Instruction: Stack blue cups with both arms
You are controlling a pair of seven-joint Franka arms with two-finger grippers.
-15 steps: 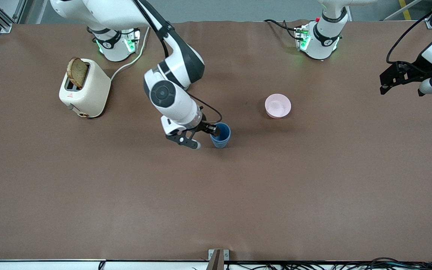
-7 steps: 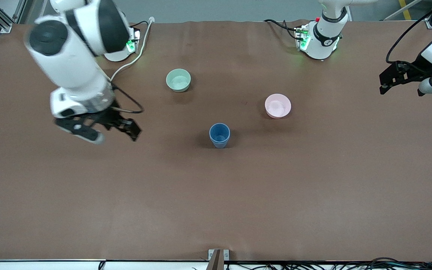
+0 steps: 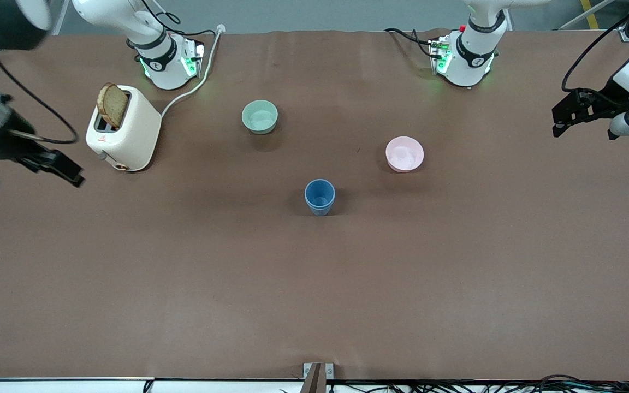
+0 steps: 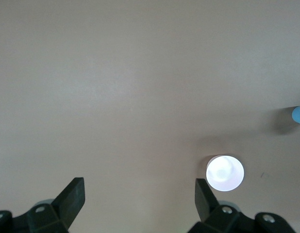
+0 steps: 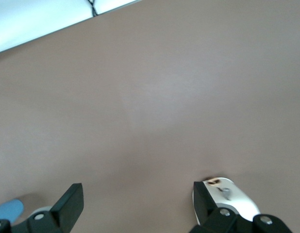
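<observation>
A blue cup stands upright in the middle of the table, with nothing touching it. I cannot tell a second cup apart from it. It shows as a sliver in the left wrist view and in the right wrist view. My right gripper is open and empty, up in the air over the right arm's end of the table, beside the toaster; in its own view bare table lies between the jaws. My left gripper is open and empty, waiting over the left arm's end of the table.
A cream toaster holding a slice of bread stands near the right arm's base, and its corner shows in the right wrist view. A mint-green bowl and a pink bowl sit farther from the front camera than the cup. The pink bowl also shows in the left wrist view.
My right gripper was at the blue cup's rim. It has drawn away, open, to the right arm's end of the table, uncovering the mint-green bowl. The left arm has not moved.
</observation>
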